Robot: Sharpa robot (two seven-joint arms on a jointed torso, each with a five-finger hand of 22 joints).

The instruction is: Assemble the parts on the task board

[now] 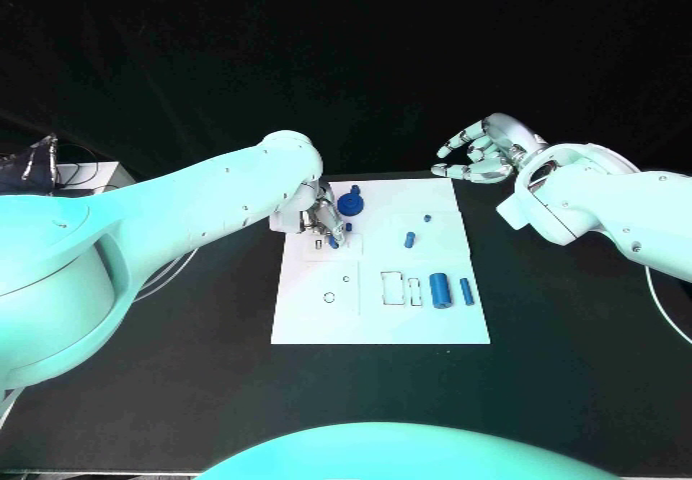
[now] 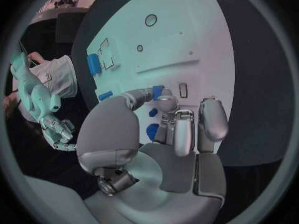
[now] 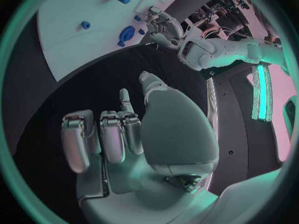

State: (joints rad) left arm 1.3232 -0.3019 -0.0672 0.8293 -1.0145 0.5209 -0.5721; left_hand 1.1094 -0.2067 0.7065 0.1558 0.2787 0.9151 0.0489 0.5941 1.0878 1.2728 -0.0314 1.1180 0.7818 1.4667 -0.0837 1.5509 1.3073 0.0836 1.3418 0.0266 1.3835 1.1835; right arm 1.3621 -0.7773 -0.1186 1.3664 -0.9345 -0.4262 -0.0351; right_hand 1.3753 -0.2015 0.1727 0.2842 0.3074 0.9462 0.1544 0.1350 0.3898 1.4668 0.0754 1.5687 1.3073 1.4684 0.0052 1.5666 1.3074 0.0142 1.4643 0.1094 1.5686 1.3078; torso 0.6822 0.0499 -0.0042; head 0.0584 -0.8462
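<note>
The white task board (image 1: 382,315) lies mid-table. My left hand (image 1: 317,213) is over its far left part and pinches a small blue peg (image 1: 333,240) between thumb and a finger; the left wrist view shows that peg (image 2: 158,90) beside a small rectangular slot (image 2: 182,89). A round blue part (image 1: 352,205) lies just beyond the hand. Two small blue pieces (image 1: 411,238) lie mid-board. A thick blue cylinder (image 1: 440,290) and a thinner one (image 1: 466,291) lie near the right edge. My right hand (image 1: 483,150) hangs off the far right corner, fingers apart, holding nothing.
Outlined recesses (image 1: 397,287) and a small round hole (image 1: 329,297) mark the board's near half. Black table (image 1: 577,350) surrounds the board. Cables and equipment (image 1: 58,170) sit at the far left edge.
</note>
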